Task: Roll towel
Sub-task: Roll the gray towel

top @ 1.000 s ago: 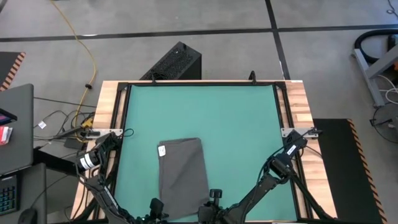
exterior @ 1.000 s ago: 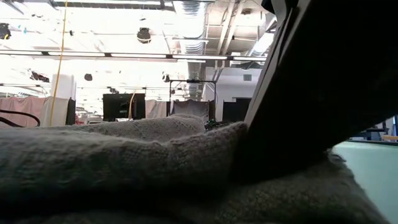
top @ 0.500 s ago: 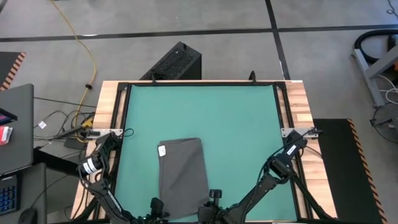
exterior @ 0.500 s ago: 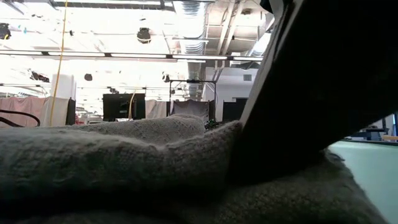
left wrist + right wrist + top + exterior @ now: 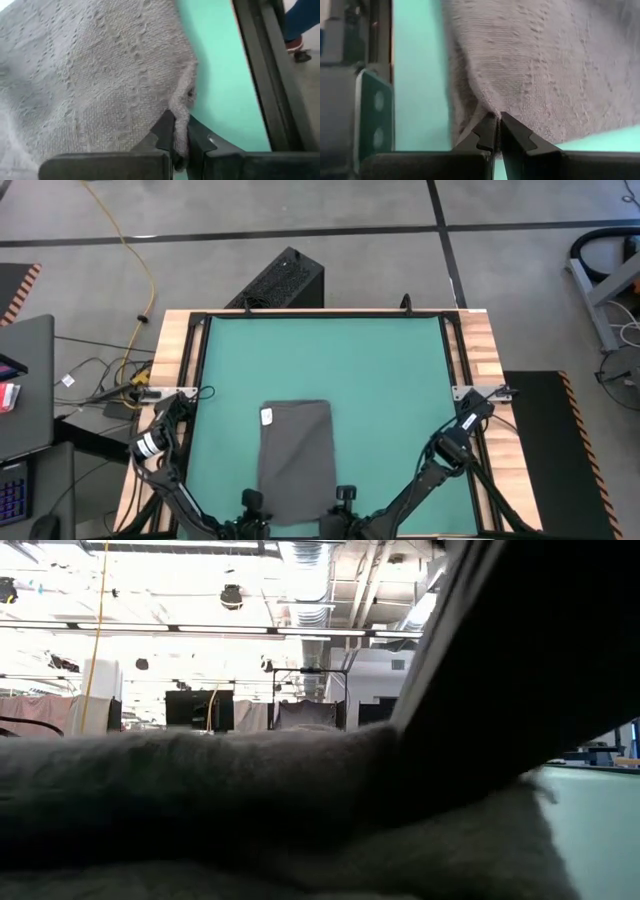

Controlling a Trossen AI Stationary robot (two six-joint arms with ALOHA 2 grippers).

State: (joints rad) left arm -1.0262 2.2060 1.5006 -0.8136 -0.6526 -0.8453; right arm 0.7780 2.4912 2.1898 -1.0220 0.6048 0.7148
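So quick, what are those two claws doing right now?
Left gripper: closed, pinching the towel at its edge.
Right gripper: closed, pinching the towel's edge too.

Left tool (image 5: 177,131) and right tool (image 5: 496,129) seemingly pinched closed, low at the near edge.

Left gripper (image 5: 180,137) has closed onto the towel's (image 5: 295,460) near corner — cloth shifted slightly right, edges now squarer.

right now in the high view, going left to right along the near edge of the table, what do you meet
left hand → towel → right hand → bare green table
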